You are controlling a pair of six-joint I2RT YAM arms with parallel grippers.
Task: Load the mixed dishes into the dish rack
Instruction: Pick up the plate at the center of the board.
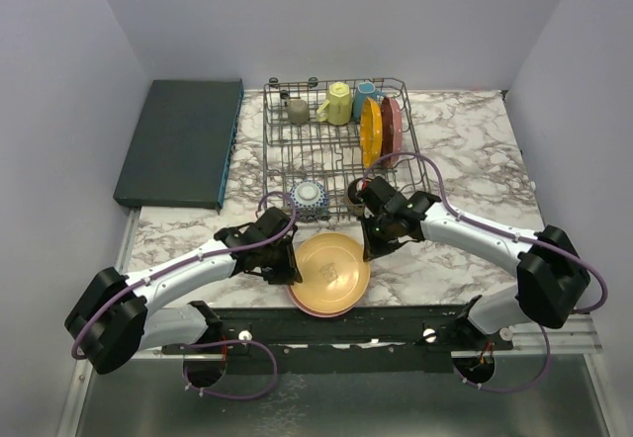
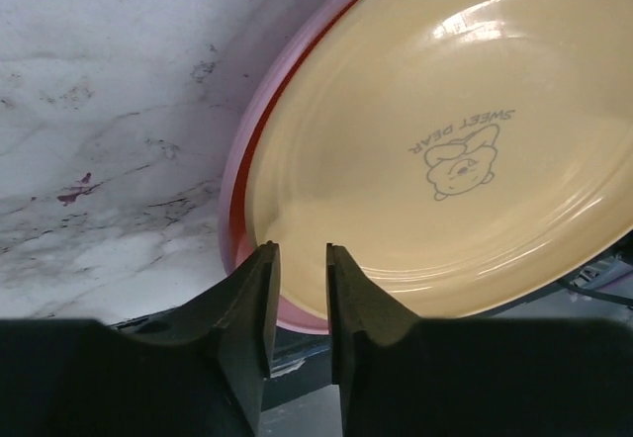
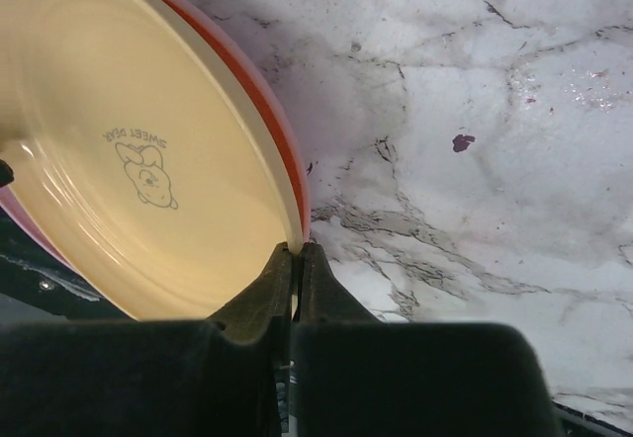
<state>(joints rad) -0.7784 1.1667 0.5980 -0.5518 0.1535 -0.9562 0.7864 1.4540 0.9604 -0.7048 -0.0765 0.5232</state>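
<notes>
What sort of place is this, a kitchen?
Probably a lab test booth staged as a kitchen: plain walls box in a marble-look table, with a dish rack and two robot arms.

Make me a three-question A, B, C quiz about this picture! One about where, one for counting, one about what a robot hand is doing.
1. How many mugs are in the dish rack? A one B three C five
2. Where is the tan plate? A in the dish rack B inside a mug C on a pink plate
3. The right gripper is: A shut on the tan plate B wide open C holding a mug
B: olive-grey mug, yellow mug, blue mug. C: pink rim shows underneath. A: jaws closed on its rim.
</notes>
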